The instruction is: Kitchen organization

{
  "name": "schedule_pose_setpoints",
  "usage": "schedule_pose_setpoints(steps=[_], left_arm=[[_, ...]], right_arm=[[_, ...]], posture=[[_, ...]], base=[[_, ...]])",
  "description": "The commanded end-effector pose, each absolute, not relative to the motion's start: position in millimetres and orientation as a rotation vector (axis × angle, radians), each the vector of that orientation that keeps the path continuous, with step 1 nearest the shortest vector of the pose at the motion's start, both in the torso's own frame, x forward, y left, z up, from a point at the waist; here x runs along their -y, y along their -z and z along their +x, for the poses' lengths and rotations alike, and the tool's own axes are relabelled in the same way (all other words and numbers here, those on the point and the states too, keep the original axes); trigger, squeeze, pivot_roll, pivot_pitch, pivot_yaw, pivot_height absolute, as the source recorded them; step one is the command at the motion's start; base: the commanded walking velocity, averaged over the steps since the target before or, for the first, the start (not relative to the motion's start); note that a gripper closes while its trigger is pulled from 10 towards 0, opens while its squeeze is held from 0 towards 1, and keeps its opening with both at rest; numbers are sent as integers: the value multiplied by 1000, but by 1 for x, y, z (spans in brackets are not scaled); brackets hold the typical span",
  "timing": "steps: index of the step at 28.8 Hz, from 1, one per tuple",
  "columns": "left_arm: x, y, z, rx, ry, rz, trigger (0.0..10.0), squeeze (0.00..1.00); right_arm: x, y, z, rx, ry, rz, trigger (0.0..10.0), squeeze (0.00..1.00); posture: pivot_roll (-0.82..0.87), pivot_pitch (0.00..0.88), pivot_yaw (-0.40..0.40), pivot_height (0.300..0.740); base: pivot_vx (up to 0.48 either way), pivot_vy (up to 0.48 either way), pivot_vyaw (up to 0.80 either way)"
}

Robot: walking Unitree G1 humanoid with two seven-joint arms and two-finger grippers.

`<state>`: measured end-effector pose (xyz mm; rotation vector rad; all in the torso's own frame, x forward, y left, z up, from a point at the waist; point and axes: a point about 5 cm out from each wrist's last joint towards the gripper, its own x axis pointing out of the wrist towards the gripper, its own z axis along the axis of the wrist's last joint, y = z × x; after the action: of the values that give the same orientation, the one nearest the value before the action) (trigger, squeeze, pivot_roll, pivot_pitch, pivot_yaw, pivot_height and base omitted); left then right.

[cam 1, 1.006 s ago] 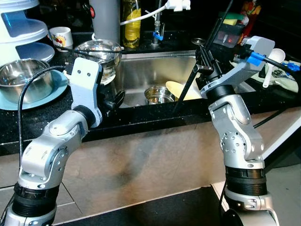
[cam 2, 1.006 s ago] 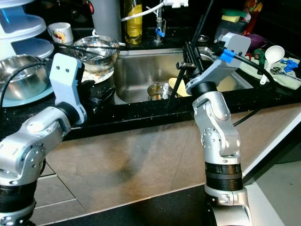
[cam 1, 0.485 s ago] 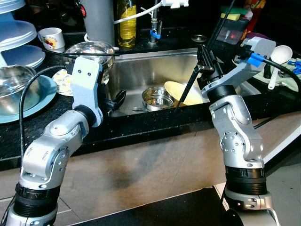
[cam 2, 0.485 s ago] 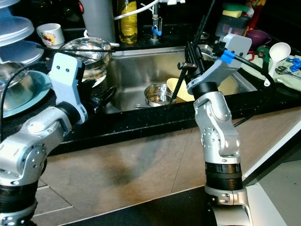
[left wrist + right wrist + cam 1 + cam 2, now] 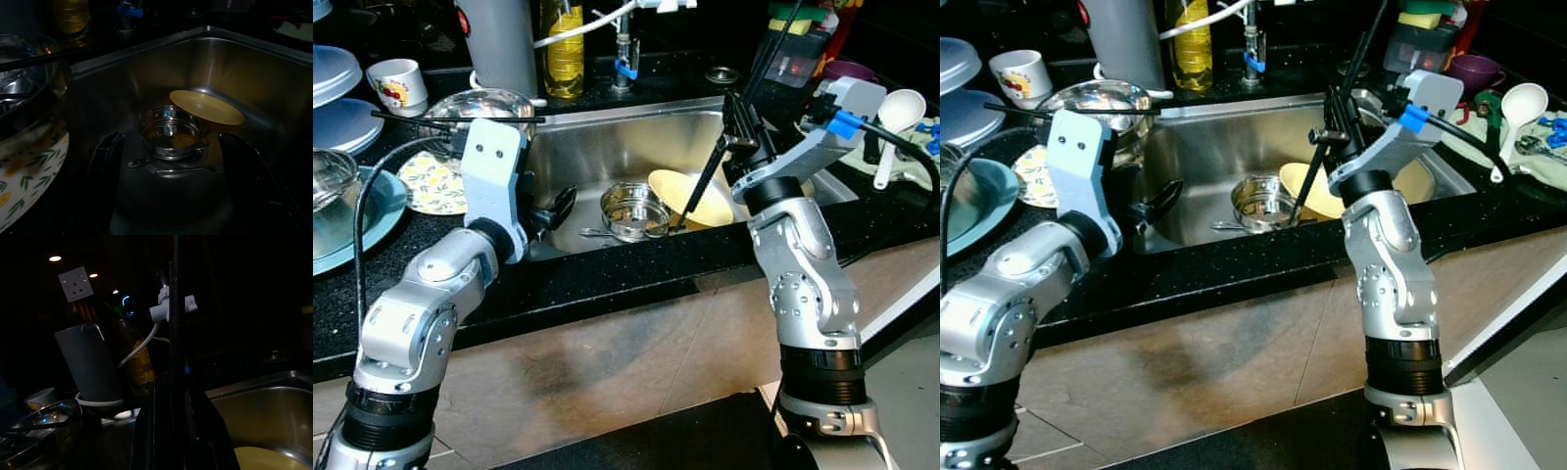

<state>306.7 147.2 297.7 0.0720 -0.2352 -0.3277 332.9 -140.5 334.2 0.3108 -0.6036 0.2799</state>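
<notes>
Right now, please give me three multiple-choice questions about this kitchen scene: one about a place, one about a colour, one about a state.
1. Where is the small steel pot?
A. on the counter
B. inside the sink
C. on the floor

2. What colour is the plate leaning in the sink?
A. yellow
B. red
C. black

3. How are the fingers of the left gripper?
A. shut on a spoon
B. shut on the pot
C. open, holding nothing

Answers:
1 B, the pot stands on the sink bottom.
2 A, the plate shows pale yellow beside the pot.
3 C, in the left wrist view the two black fingers stand apart, with the pot beyond them.
</notes>
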Motion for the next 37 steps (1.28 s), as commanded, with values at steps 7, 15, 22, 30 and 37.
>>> schedule_pose_setpoints(steps=[7, 15, 22, 30, 37], left_arm=[[-148, -298, 307, 238, 326, 62, 10000, 0], [-149, -299, 307, 242, 327, 61, 10000, 0], [-147, -299, 306, 249, 334, 58, 10000, 0], [-147, -299, 306, 252, 333, 48, 10000, 0], [-148, -299, 306, 248, 326, 46, 10000, 0]], right_arm=[[142, -336, 332, 625, -274, 315, 10000, 0], [142, -336, 333, 625, -275, 317, 10000, 0], [142, -335, 333, 623, -276, 317, 10000, 0], [141, -335, 332, 621, -279, 318, 10000, 0], [141, -334, 332, 622, -281, 320, 10000, 0]], posture=[[-32, 145, -45, 740], [-32, 145, -45, 740], [-33, 144, -45, 740], [-32, 143, -45, 740], [-32, 137, -44, 740]], base=[[282, 0, 0], [288, 0, 0], [151, 0, 0], [0, 0, 0], [0, 0, 0]])
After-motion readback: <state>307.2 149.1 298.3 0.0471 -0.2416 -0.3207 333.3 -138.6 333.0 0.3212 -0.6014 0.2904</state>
